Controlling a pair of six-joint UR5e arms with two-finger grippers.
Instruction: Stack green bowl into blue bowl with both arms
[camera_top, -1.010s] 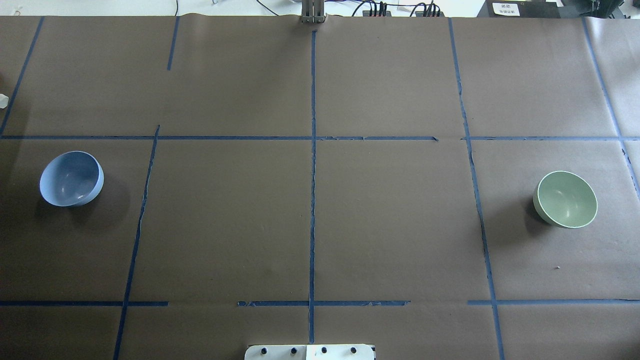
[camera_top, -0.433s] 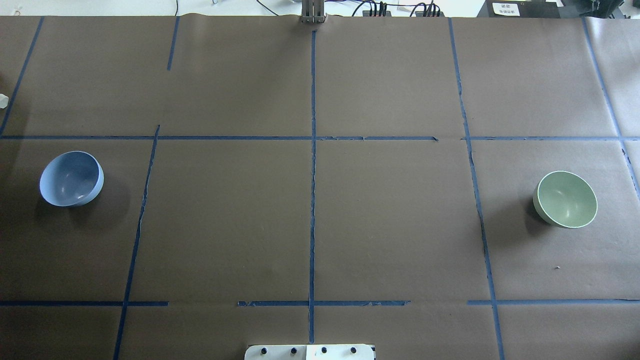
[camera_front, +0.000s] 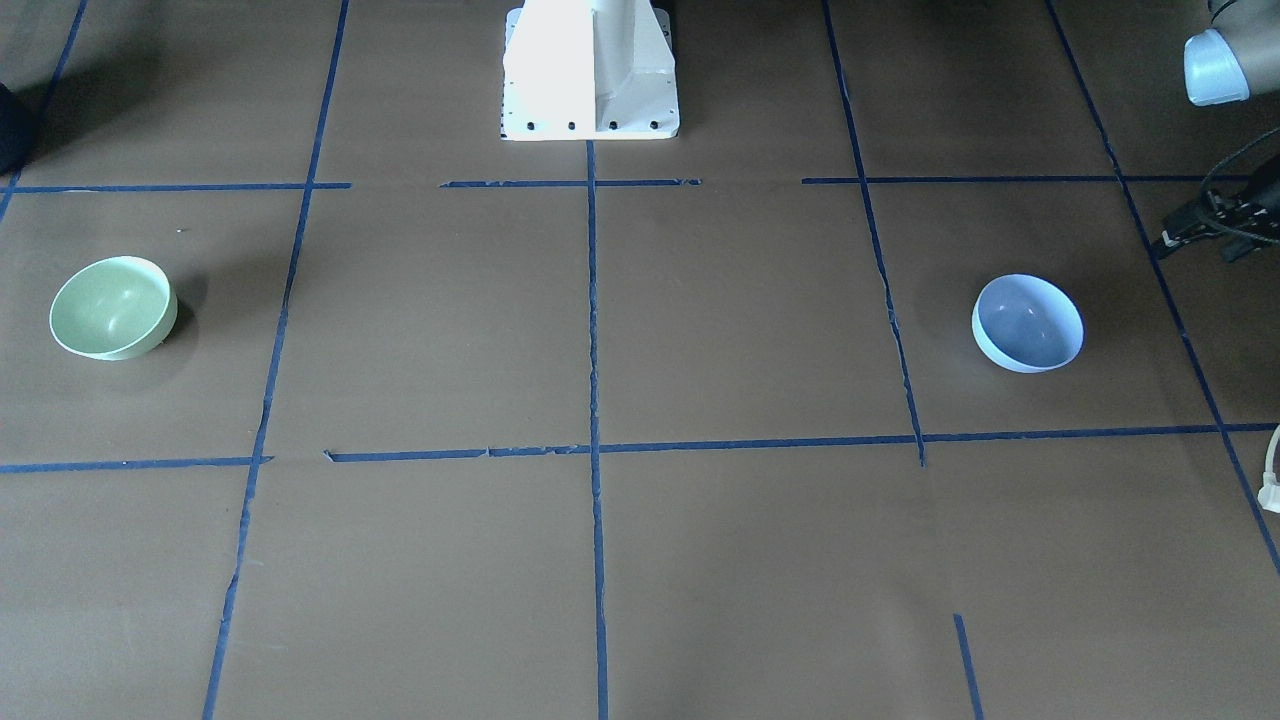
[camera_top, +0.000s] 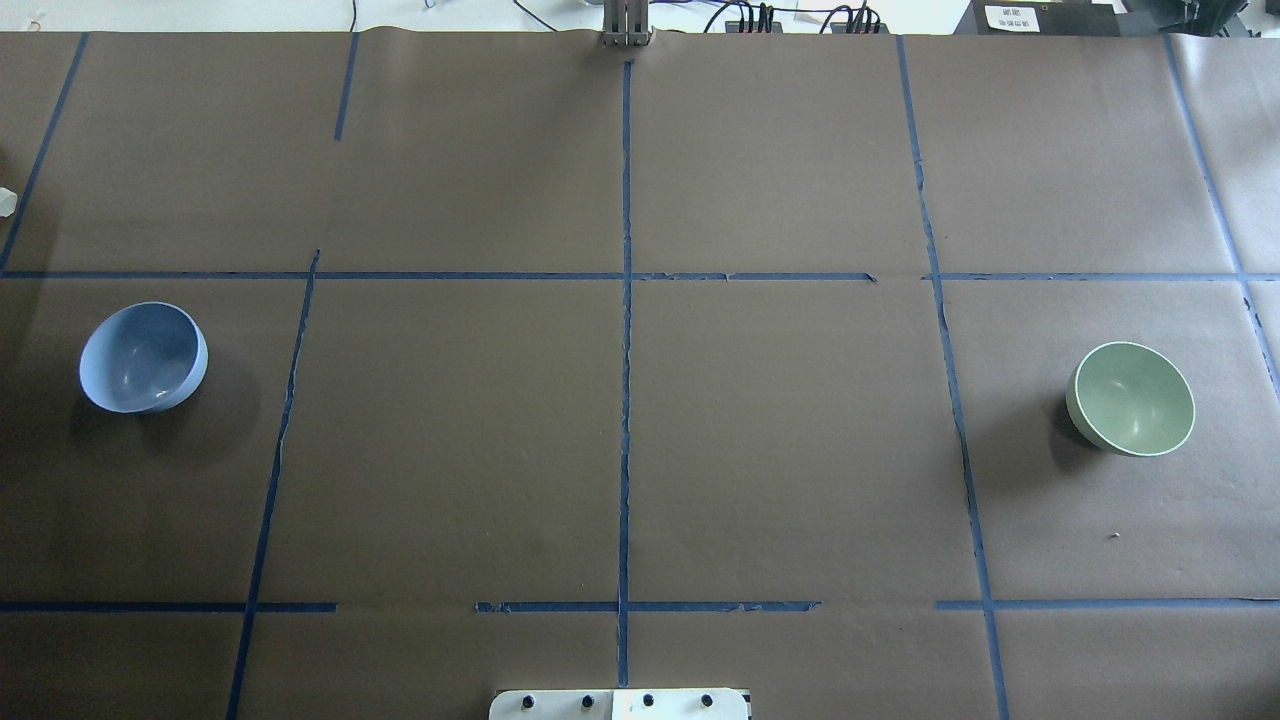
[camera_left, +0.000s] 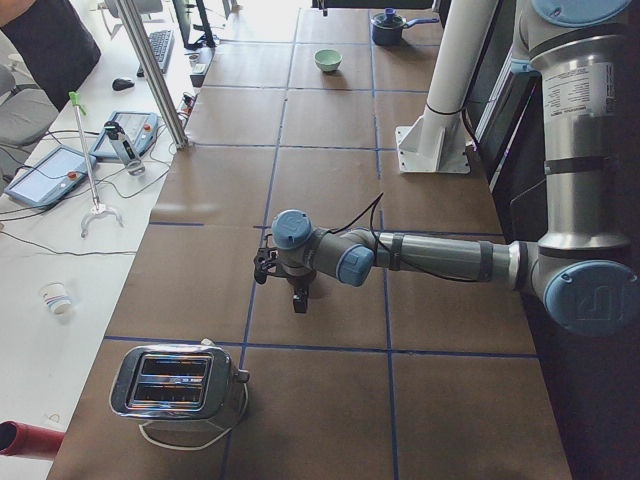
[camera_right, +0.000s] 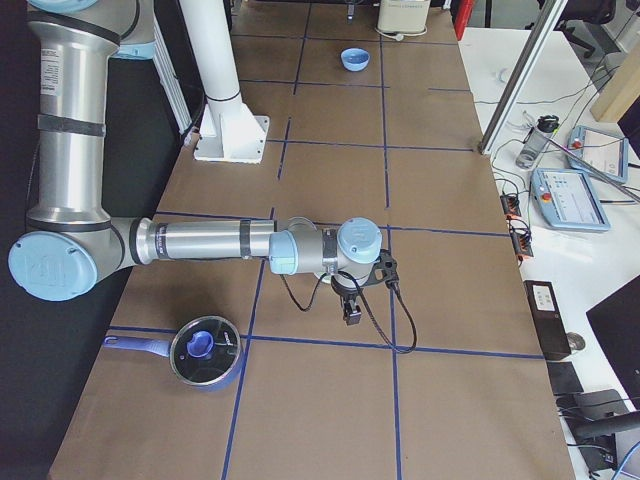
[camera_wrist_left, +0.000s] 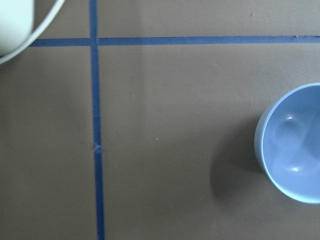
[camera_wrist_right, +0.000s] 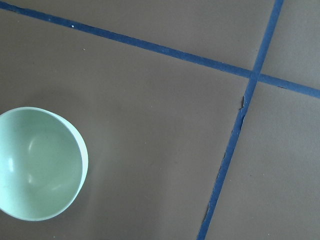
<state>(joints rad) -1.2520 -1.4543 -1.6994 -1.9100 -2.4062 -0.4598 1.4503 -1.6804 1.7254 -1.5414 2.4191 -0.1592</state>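
The green bowl (camera_top: 1131, 398) stands upright on the right side of the table; it also shows in the front view (camera_front: 112, 307) and the right wrist view (camera_wrist_right: 37, 164). The blue bowl (camera_top: 143, 357) stands upright at the far left, also in the front view (camera_front: 1028, 323) and the left wrist view (camera_wrist_left: 292, 145). Both bowls are empty and far apart. My left gripper (camera_left: 297, 300) hangs over the table near the blue bowl's end. My right gripper (camera_right: 350, 310) hangs near the green bowl's end. Neither touches a bowl. Both grippers are open.
The white pedestal (camera_front: 590, 70) stands at the robot's edge of the table. A chrome toaster (camera_left: 180, 385) sits on the table at the left end. A blue pot with a glass lid (camera_right: 205, 350) sits on the table at the right end. Blue tape lines cross the brown table cover (camera_top: 780, 450).
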